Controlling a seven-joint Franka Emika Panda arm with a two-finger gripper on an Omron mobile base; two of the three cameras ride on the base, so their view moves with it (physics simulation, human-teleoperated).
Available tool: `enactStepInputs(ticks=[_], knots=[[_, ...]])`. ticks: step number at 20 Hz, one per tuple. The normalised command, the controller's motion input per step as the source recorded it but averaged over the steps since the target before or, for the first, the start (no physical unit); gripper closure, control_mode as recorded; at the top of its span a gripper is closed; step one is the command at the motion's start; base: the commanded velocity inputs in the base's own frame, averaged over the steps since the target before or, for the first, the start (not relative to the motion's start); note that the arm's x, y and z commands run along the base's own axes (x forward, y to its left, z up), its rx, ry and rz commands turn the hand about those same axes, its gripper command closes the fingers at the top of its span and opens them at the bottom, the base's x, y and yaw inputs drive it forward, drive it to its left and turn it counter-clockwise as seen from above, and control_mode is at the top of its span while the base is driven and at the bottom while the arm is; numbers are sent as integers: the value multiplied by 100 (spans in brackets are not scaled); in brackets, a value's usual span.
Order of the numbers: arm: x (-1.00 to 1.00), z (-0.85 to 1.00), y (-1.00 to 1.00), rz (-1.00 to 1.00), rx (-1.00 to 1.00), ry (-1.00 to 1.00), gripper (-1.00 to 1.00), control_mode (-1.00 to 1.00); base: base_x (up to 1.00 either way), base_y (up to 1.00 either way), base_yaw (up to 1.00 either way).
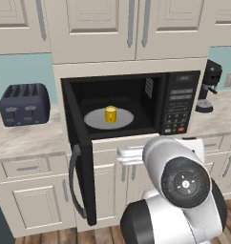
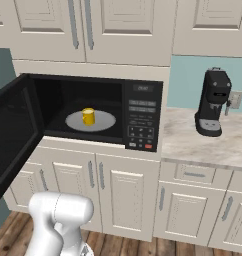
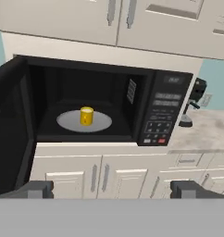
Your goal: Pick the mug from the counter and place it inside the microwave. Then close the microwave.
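Observation:
The yellow mug (image 1: 110, 114) (image 2: 88, 116) (image 3: 86, 116) stands upright on the white round plate (image 1: 96, 120) (image 2: 105, 120) (image 3: 67, 121) inside the black microwave (image 1: 179, 102) (image 2: 143, 117) (image 3: 162, 111). The microwave's door (image 1: 81, 157) (image 2: 13, 130) (image 3: 9, 129) hangs wide open to the left. My gripper (image 3: 114, 190) is open, its two dark fingertips far apart with nothing between them. It sits back from the microwave's opening, level with the cabinets below it. The beige counter (image 1: 26, 138) (image 2: 208, 145) (image 3: 211, 129) runs on both sides.
A dark blue-grey toaster (image 1: 25, 104) sits on the counter left of the microwave. A tall black coffee machine (image 1: 209, 86) (image 2: 213, 102) (image 3: 192, 106) stands on the right. Cream cabinets are above and below. The open door juts out into the room at the left.

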Motion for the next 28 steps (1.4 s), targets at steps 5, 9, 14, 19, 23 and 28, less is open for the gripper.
enactStepInputs(ticks=[5, 9, 14, 19, 23, 28], knots=[[-2, -5, 3, -16, 0, -8, -100, -100, 0, 0, 0], [-33, 0, 0, -19, 0, -1, -100, -100, 0, 0, 0], [-57, 0, 0, -14, 0, 0, -100, -100, 0, 0, 0], [-64, 0, 0, -4, 0, -8, -100, -100, 0, 0, 0], [-30, 0, 26, 0, 0, -6, -100, -100, 0, 0, 0], [-4, -12, 71, -5, -3, -3, -100, -100, 0, 0, 0]])
